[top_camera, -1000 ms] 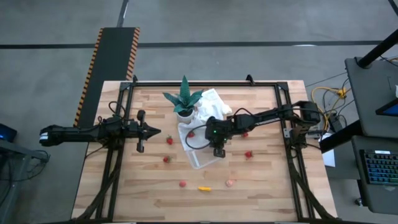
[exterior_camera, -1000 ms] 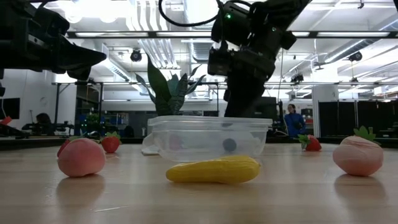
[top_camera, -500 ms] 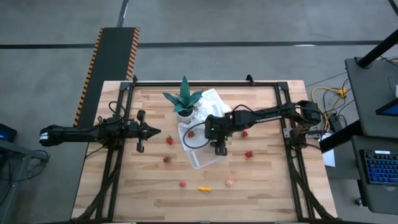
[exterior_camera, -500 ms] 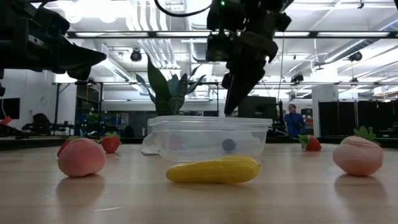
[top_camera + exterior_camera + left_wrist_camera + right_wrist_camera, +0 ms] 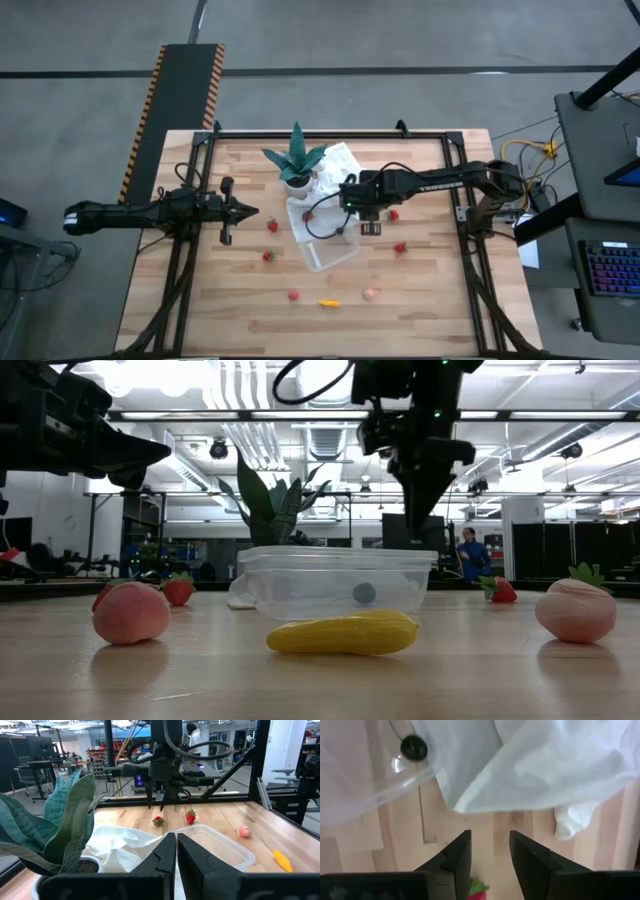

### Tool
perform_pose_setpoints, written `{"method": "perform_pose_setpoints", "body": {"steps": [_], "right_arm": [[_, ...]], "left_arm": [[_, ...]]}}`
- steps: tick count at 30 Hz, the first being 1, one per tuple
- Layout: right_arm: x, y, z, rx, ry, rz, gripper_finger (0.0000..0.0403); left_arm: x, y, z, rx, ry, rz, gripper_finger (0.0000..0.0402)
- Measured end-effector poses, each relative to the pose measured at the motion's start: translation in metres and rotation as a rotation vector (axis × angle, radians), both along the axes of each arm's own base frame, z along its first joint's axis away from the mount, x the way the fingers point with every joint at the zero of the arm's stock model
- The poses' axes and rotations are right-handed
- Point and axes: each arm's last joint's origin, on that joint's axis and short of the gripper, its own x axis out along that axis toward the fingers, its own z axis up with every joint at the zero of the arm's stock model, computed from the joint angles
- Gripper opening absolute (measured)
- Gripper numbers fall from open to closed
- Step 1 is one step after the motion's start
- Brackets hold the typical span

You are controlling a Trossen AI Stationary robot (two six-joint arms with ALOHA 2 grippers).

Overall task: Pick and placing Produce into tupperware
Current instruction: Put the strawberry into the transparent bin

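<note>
Overhead, my right gripper [image 5: 371, 229] hangs beside the tupperware [image 5: 326, 240]; the left gripper [image 5: 243, 211] waits well apart, jaws pressed together. Low view: one dark piece [image 5: 365, 592] sits inside. Right wrist view: jaws spread, empty, a strawberry [image 5: 481, 889] just beneath them. I judge that one's next: descend, pinch.

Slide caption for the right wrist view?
Open right gripper above bare wood, dark fruit piece already in the tupperware.
</note>
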Motion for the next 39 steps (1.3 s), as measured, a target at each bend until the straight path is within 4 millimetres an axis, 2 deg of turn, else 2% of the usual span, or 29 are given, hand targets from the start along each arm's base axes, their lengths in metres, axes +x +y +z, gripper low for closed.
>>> {"method": "perform_pose_setpoints", "body": {"steps": [5,12,16,21,30,39], "right_arm": [[-0.021,-0.004,0.011,0.004,-0.044,-0.045,0.0127],[-0.066,-0.012,0.024,0.002,-0.213,-0.103,0.0118],[-0.090,-0.013,0.014,-0.007,-0.311,-0.106,0.0119],[-0.110,-0.011,-0.004,0.000,-0.351,-0.121,0.0116],[-0.115,-0.010,-0.041,0.011,-0.325,-0.127,0.0126],[-0.112,-0.012,-0.066,0.011,-0.260,-0.128,0.0136]], "left_arm": [[0.000,0.000,0.000,0.000,0.001,0.001,0.0000],[0.000,0.000,0.000,0.000,0.001,0.001,0.0000],[0.000,0.000,0.000,0.000,0.001,0.000,0.0000],[0.000,0.000,0.000,0.000,0.000,0.001,0.0000],[0.000,0.000,0.000,0.001,0.000,0.001,0.0000],[0.000,0.000,0.000,0.001,0.000,0.001,0.0000]]}}
